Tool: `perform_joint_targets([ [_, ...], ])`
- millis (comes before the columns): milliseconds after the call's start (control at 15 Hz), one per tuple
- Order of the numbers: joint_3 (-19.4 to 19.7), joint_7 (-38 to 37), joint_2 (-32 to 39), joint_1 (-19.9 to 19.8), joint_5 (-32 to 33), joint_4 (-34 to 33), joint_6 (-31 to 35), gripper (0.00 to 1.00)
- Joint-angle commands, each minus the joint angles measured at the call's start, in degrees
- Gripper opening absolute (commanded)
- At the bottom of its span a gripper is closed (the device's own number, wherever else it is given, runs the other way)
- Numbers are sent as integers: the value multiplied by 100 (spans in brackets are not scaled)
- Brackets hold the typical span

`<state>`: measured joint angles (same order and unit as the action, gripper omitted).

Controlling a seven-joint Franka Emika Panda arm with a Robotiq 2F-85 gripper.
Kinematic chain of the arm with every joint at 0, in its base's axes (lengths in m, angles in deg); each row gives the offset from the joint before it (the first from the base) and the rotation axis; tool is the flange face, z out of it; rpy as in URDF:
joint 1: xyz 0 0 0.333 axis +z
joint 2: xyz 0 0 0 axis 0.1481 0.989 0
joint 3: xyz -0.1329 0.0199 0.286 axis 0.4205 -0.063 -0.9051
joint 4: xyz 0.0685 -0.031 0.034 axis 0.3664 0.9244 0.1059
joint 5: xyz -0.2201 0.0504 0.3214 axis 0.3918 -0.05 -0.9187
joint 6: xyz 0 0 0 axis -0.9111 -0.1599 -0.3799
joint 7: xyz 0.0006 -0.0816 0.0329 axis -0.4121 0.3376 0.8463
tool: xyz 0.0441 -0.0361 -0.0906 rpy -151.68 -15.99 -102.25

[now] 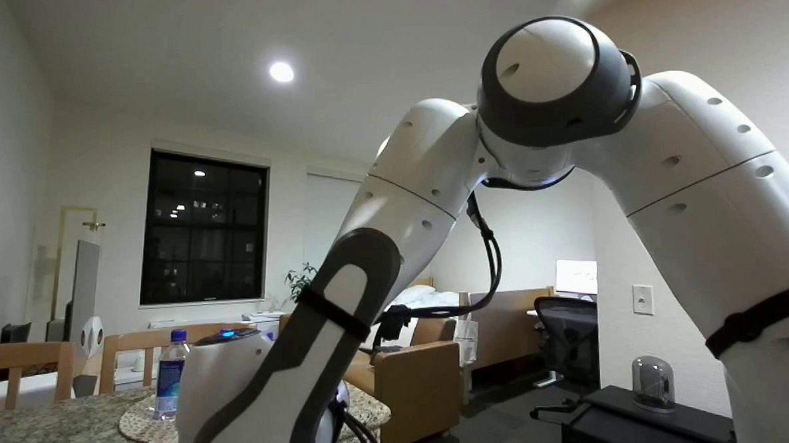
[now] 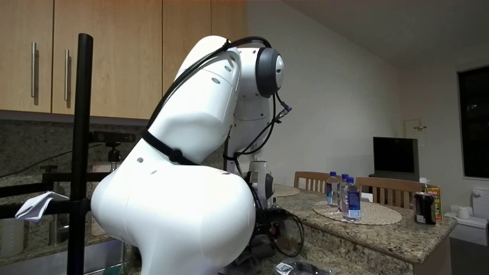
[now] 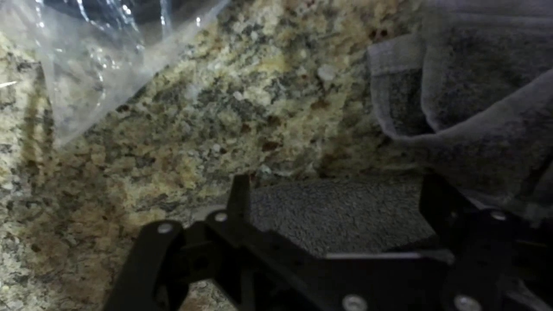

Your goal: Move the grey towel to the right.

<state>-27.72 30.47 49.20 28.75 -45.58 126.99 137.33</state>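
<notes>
While the gripper (image 3: 336, 185) is standing at the near side of the wrist view, its fingers (image 3: 240, 194) are resting wide apart, clamping nothing as far as I am seeing. What I am taking for the grey towel (image 3: 332, 216) is lying between them on the counter (image 3: 242, 108), so in my judgement the arm (image 2: 191, 137) is preparing the grasp, and the move to the right is not yet happening. On the right, a grey cloth (image 3: 488, 73) with pale edges is lying just beside the towel; I cannot tell if both are forming one piece, because shadow is covering the place between them. From this the main danger is arising: if they are two, the finger on the right could be catching the cloth and dragging both together. Height could also be spoiling the grasp: too high, and the fingers would be pinching only the soft surface, the towel slipping out under the sideways pull; too low, and they would be scraping the hard counter. At the far left a clear bag (image 3: 103, 73) is lying, well apart from the fingers, and is probably risking little. In an exterior view cables (image 1: 497, 269) are hanging beside the arm, and a wide swing could be snagging them
</notes>
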Motion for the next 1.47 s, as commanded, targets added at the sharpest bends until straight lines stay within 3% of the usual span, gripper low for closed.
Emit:
perform_joint_targets([
  [0,-597,445,-371,-588,-700,-84,-920,100],
  [133,-869,853,-384,-862,-1257,-239,-1309,100],
  [333,-1420,2040,-311,-1397,-2480,-538,-1871,100],
  [600,-1393,2605,-255,-1475,-3307,-855,-2898,100],
  [733,-1133,2080,-299,-1265,-3214,-870,-3185,100],
  [933,-924,1224,-347,-1010,-3196,-707,-2909,100],
  [1400,-941,-391,-69,-464,-3431,-744,-2785,100],
])
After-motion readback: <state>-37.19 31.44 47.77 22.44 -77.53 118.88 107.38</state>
